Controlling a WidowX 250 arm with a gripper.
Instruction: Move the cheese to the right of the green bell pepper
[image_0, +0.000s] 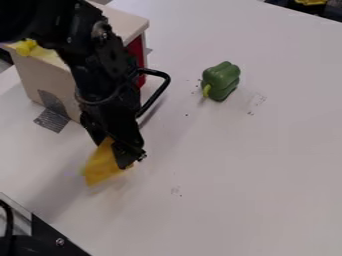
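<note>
The cheese (100, 169) is yellow and flat, a bit blurry, and it sits tipped in the grip of the black gripper (115, 153), poking out below it. The pepper (221, 80) is green and bumpy with a light green stem, and it lies on its side, well apart from the gripper, up and to the right in the camera view.

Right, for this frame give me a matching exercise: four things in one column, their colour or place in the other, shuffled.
1. Cheese
2. Bell pepper
3. Box
4. Tape

A. Pale, with a red side
B. Gray, at the foot of the box
C. Yellow, held in the gripper
D. Green, on the table, away from the box

Pairs: 1-C, 2-D, 3-A, 4-B
</note>
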